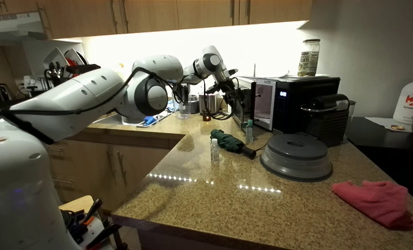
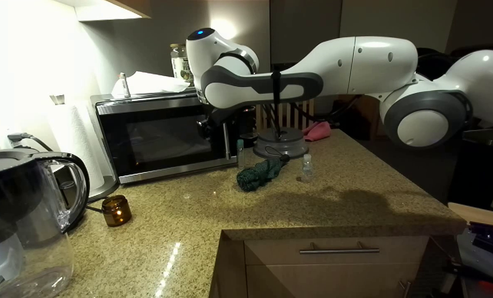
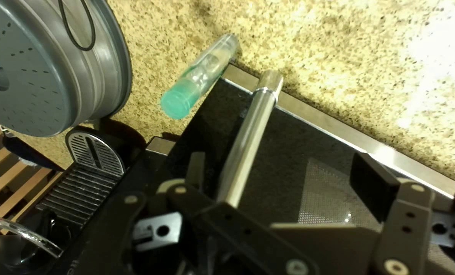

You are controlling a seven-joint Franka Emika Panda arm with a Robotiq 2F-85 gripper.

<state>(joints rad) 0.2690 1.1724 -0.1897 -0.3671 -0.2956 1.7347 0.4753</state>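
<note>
Microwave [image 1: 287, 109] sits on the counter [image 1: 199, 205], its door [image 2: 159, 142] partly open, so that the pale interior shows in an exterior view. The gripper [image 3: 285, 177] is up at this door with its jaws wide: a broad gap separates its two fingers [image 3: 372, 187]. In the wrist view the handle [image 3: 250, 141], a bright steel bar on the door, shows within that gap, just beside the finger at the left of the view and well apart from the finger at the right. The jaws are not closed around the bar; whether the nearer finger touches it, I cannot tell. Dark door glass fills most of the space behind the fingers.

Just beside the door's lower corner stands a green-capped bottle [image 3: 200, 76]. Near it an umbrella [image 1: 227, 140] lies on the counter, its black end toward a grey cover [image 1: 296, 158]. A white-capped bottle [image 1: 215, 151] stands upright beside the umbrella. Behind the cover is a coffee machine [image 1: 326, 118], and a red cloth [image 1: 373, 203] lies near the counter's edge. A jar [image 1: 309, 57] stands above the microwave. Elsewhere on the counter are a paper roll [image 2: 76, 145], an amber pot [image 2: 116, 211] and a jug [image 2: 22, 207].
</note>
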